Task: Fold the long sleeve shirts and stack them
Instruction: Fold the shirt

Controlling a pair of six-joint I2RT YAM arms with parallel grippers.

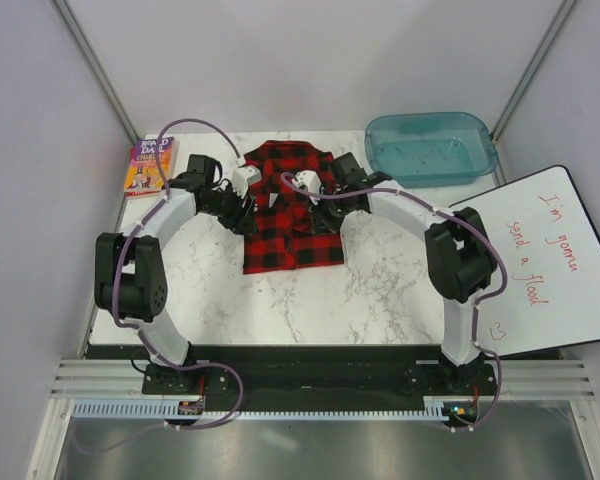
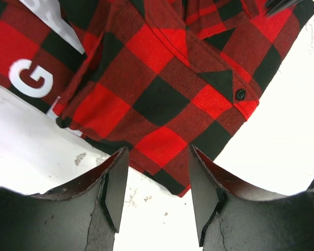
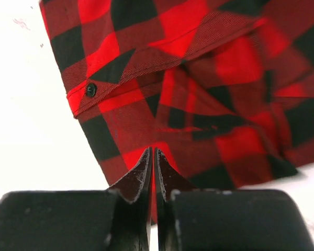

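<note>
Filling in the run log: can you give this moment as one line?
shirt: partly folded on table | left gripper: open over shirt edge | right gripper: shut over shirt

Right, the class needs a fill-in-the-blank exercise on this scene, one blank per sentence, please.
The shirt is checked red and ____.
The left jaws stand ____.
The right jaws are ____ over the shirt.
The teal tub sits to the ____ of the shirt.
Missing words: black; open; shut; right.
</note>
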